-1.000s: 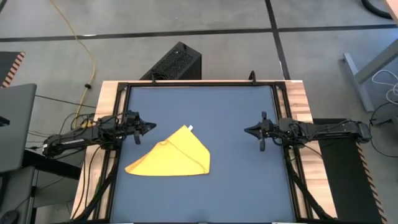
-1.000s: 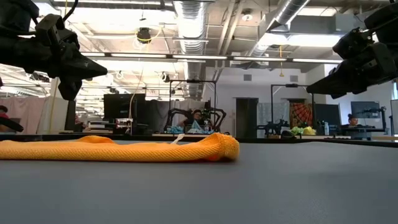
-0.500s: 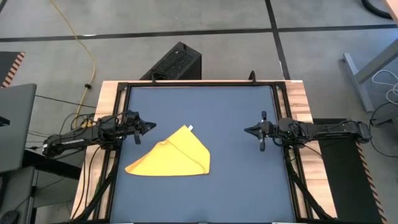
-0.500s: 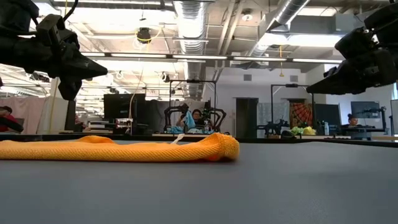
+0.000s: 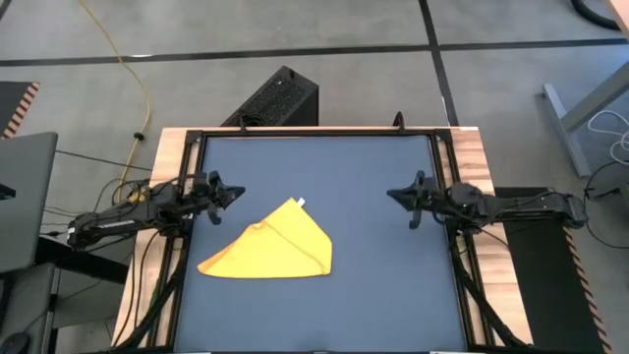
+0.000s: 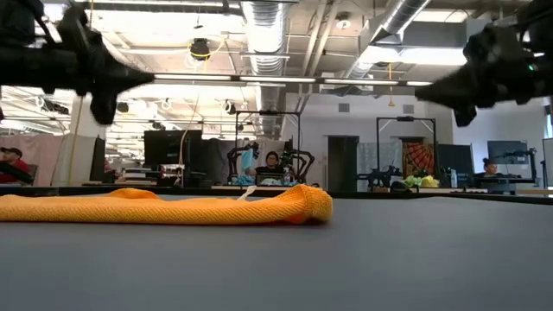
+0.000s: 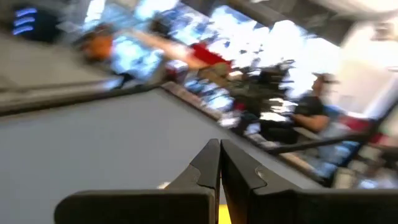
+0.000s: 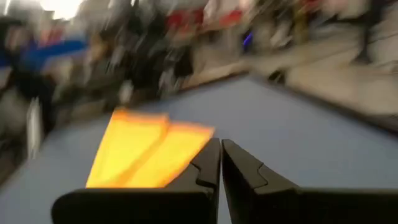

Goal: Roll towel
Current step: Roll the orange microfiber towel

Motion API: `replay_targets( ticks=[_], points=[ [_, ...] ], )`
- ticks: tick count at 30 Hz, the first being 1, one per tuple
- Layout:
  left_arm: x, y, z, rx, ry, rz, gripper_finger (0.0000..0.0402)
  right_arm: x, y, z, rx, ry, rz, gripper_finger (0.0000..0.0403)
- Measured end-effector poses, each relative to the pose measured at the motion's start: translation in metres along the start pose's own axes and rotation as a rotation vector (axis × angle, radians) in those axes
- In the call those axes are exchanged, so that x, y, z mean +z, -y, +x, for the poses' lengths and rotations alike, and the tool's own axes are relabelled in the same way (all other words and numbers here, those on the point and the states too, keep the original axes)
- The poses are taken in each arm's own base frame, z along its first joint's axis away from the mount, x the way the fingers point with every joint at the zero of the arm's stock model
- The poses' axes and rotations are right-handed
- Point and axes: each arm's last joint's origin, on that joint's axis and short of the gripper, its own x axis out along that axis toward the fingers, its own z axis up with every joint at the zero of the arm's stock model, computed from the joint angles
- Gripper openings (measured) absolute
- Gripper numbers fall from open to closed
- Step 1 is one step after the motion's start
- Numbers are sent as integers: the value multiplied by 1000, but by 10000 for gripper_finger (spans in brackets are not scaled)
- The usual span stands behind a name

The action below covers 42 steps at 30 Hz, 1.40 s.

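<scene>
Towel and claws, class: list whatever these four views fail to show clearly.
- Towel: low view shows only its edge-on side; its fold layers stay hidden.
- White tag: too small to read, high view.
- Left wrist view: towel hidden behind the left claw; room motion-blurred.
- Right wrist view: towel edges blurred behind the right claw.

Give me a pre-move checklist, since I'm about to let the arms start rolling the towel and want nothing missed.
1. Towel lies flat on the table, unrolled, folded roughly into a triangle: ok.
2. Left gripper is shut, holds nothing and hangs above the table near its left edge, apart from the towel: ok.
3. Right gripper is shut, holds nothing and hangs near the right edge, far from the towel: ok.
4. Nothing else lies on the table around the towel: ok.
5. White tag shows at the towel's far corner: ok.
6. Whether the folded layers are aligned underneath: cannot tell.
</scene>
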Motion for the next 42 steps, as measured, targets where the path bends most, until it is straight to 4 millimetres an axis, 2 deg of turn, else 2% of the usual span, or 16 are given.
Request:
replay_targets(
  ticks=[2,5,8,11,15,22,24,28,34,42],
  points=[
    [1,3,1,-47,3,21,0,9,0,0,-30,102,69,42],
    [-1,5,4,-58,-21,48,0,15,1,2,-37,162,138,42],
    [-6,5,8,-46,-65,80,0,15,-2,9,18,128,131,42],
    [-11,5,13,-38,-109,114,0,19,-8,25,18,44,148,42],
    [-15,7,21,-22,-202,163,0,22,-20,65,-14,-103,78,42],
    [-20,6,30,20,-277,202,0,36,-44,165,24,-293,-148,58],
    [-21,5,29,26,-294,203,2,38,-44,192,10,-395,-171,69],
    [-24,4,28,45,-330,208,19,33,-34,235,-56,-577,-218,103],
    [-27,2,27,65,-357,213,74,22,-15,283,-30,-615,-213,168],
    [-31,-3,25,143,-403,230,130,-9,3,324,-30,-666,-236,215]
  ],
)
